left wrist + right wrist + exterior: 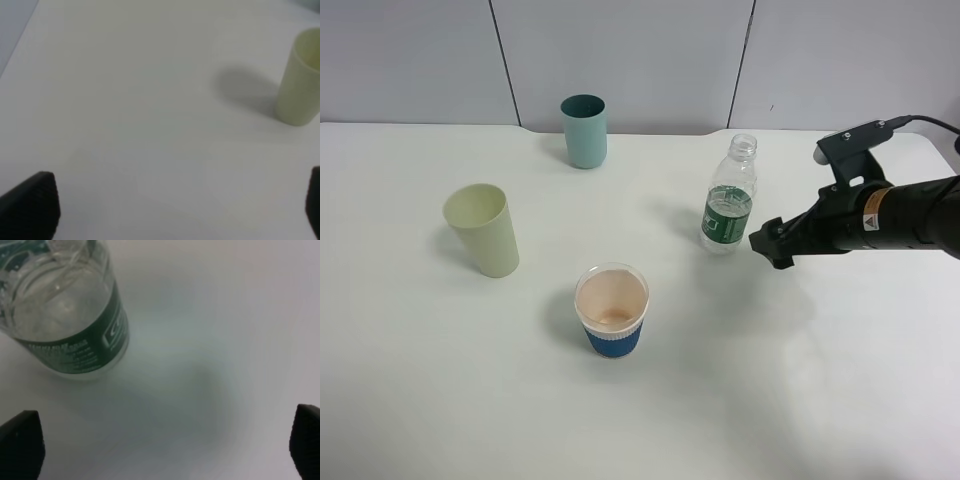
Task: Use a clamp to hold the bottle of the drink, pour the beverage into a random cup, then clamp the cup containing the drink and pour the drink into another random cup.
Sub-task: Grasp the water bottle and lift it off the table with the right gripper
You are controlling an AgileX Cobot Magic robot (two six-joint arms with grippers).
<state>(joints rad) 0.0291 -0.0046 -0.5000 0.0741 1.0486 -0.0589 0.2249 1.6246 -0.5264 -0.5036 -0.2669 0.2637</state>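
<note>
Overhead, the right arm (895, 215) reaches in at a downward slant from 3 o'clock, the right gripper (772, 243) just beside the upright, uncapped bottle (728, 205).

Left wrist: the left gripper (175, 205) is spread wide and empty, a pale cup (300, 80) ahead.

Right wrist: fingers (20, 447) wide apart, gripping nothing. The bottle's green label (95, 347) is too blurred to read.

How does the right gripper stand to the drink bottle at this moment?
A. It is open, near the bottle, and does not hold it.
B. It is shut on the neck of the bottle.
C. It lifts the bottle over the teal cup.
A: the right gripper is open beside the upright bottle; the right wrist view shows the bottle ahead of its fingertips, not between them.
</note>
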